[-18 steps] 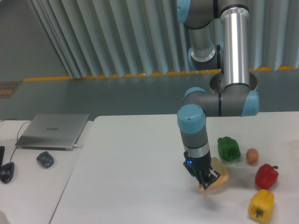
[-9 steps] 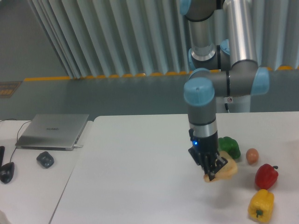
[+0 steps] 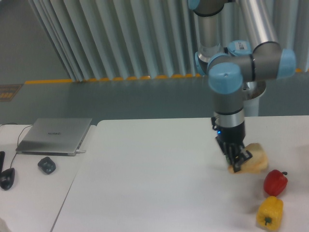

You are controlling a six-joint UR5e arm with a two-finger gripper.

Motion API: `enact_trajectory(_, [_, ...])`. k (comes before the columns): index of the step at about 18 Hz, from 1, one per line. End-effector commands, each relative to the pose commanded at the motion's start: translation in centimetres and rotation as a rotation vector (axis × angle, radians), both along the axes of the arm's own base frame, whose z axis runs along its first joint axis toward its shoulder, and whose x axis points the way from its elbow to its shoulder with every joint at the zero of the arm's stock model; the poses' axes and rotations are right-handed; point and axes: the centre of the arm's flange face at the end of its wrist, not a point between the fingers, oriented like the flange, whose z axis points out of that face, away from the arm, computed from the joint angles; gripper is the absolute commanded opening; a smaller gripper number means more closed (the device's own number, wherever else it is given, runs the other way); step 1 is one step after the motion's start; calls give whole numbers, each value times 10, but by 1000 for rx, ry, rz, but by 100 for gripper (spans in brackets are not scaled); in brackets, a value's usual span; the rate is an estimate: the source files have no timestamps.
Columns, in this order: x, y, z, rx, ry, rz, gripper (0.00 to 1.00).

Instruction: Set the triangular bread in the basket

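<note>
1 fixed camera looks across a white table at the arm, which reaches down from the upper right. The gripper points at the tabletop, and its 2 dark fingers are closed against the triangular bread, pinching its left end. The bread is pale tan with a darker golden edge along its bottom, and it sticks out from the fingers toward 3 o'clock. It hangs well clear of the table.

At about 5 o'clock from the bread, near it but apart, a red pepper lies on the table with its dark stem toward the right edge. Just below the red pepper, at 6 o'clock from it, sits a yellow pepper, close to the bottom of the view.

On the left, on a separate pale desk, a closed silver laptop lies flat. At 6 o'clock from the laptop there is a small dark grey object, and at 8 o'clock from that, at the left edge, a black mouse with a thin cable curving near the laptop.

Behind the tables runs a grey ribbed wall above a yellow floor stripe.
</note>
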Motion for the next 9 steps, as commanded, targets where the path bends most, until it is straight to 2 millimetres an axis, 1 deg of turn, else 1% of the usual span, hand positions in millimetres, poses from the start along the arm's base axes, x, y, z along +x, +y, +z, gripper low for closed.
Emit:
enact_trajectory(1, [-12, -8, 0, -1, 1, 3, 0])
enact_trajectory(3, [-32, -29, 10, 5, 29, -37, 0])
enact_trajectory(5, [-62, -52, 19, 13, 67, -56, 0])
enact_trajectory(9, [-105, -77, 19, 43, 120, 11, 0])
